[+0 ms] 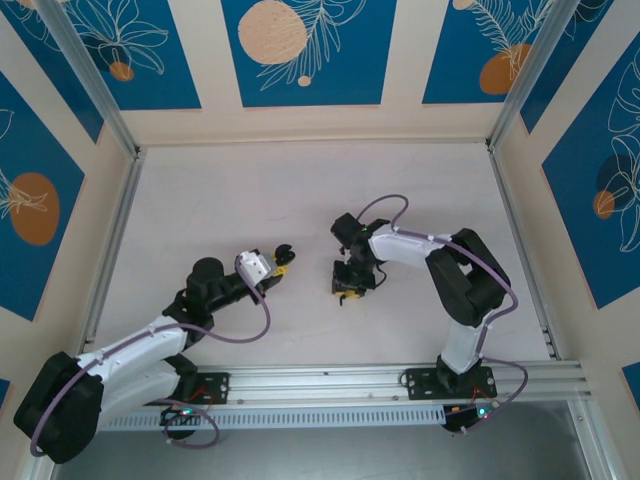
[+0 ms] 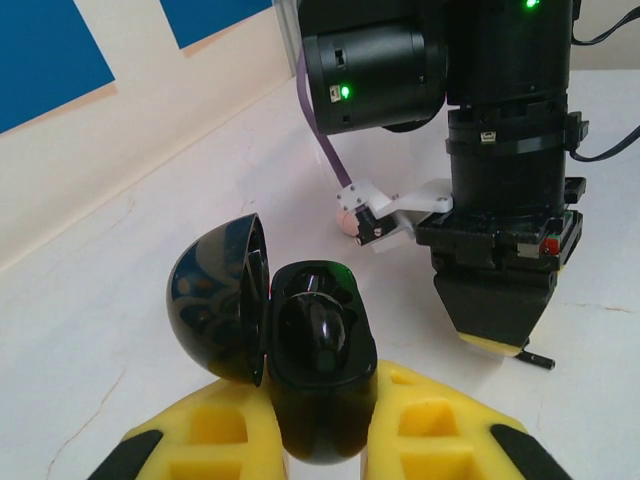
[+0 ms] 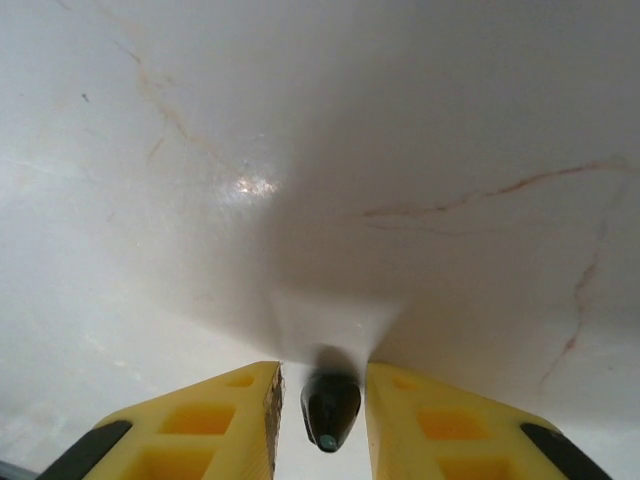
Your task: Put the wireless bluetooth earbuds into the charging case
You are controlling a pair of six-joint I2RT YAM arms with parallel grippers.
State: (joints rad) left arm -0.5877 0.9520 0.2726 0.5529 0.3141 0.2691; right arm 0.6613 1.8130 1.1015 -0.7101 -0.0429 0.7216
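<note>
My left gripper point(image 2: 322, 395) is shut on a glossy black charging case point(image 2: 320, 330), held off the table with its lid point(image 2: 215, 300) swung open to the left. A black earbud point(image 2: 322, 335) lies in its well. In the top view this left gripper point(image 1: 281, 260) sits left of centre. My right gripper point(image 1: 347, 288) points down at the table beside it. Its yellow fingers point(image 3: 240, 410) stand close on either side of a second black earbud point(image 3: 330, 405) on the table, with a thin gap showing each side. From the left wrist view, a black stem point(image 2: 537, 360) pokes out under the right gripper point(image 2: 495, 325).
A small pale pink thing point(image 2: 347, 222) shows by the right wrist; what it is I cannot tell. Metal rails point(image 1: 520, 210) and patterned walls border the table.
</note>
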